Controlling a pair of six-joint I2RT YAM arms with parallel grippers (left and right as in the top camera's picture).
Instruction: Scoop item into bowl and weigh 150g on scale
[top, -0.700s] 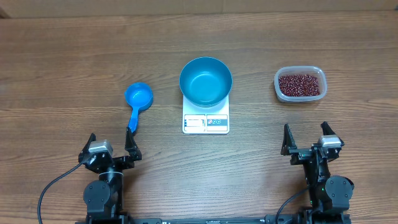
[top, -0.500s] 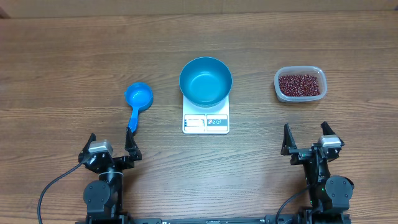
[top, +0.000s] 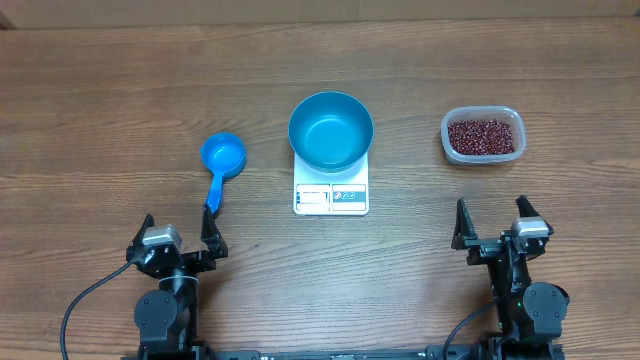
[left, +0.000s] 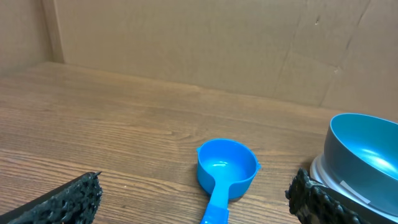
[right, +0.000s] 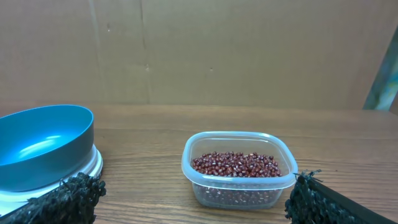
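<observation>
Tub: one, clear plastic, far right on the bench.
Beans: one loose heap of many small, oval, dark red-brown grains, filling the Tub's bottom.
Scale: one, white, centre.
Bowl: one, teal, sitting on the Scale.
Scoop: one, blue, left of the Scale.
Jaws: two pairs at the near edge; left jaws and right jaws are spread wide, holding nothing.

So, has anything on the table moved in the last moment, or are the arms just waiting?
Nothing visibly changed. The left gripper and right gripper stay open and empty. The blue scoop, the bowl on the scale, and the tub of beans lie exactly where they were.
</observation>
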